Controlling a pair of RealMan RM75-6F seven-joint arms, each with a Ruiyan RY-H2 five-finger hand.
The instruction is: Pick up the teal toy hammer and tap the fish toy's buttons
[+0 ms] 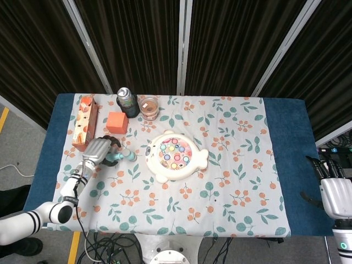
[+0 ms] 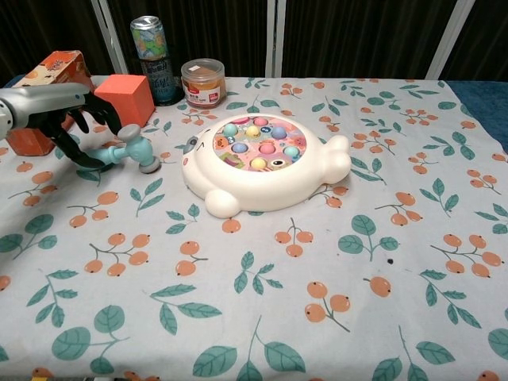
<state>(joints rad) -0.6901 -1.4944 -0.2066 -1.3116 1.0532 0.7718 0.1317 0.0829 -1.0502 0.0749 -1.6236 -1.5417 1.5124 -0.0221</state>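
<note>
Left hand over handle end of teal toy hammer, dark fingers curled down around the handle; closed grip not confirmed from either view, hammer head resting on the cloth. Cannot tell whether grasped or merely cupped.

Hammer at left of table, just left of fish toy, head end toward the fish, a clear gap short of its nose. Fish toy near centre, coloured buttons facing up in its round face.

Right hand at far right edge off the cloth, holding nothing, fingers apart and upright.

Risks, as judged:
- Handle short and smooth; closing off-centre likely to squirt it sideways or roll the hammer against the fish.
- Grip too near the head leaves little swing, so taps may land on the white rim and not the buttons.
- Orange cube and orange box just behind the hand; lifting backward or a wide elbow could knock them.
- Fish toy loose on cloth; a hard or slanted tap could shove it or ruck the tablecloth.

Containers: tall can at far left-centre, top closed, contents hidden. Small clear jar right of it, lid on, brownish fill visible through the wall. Orange box closed, contents not seen
</note>
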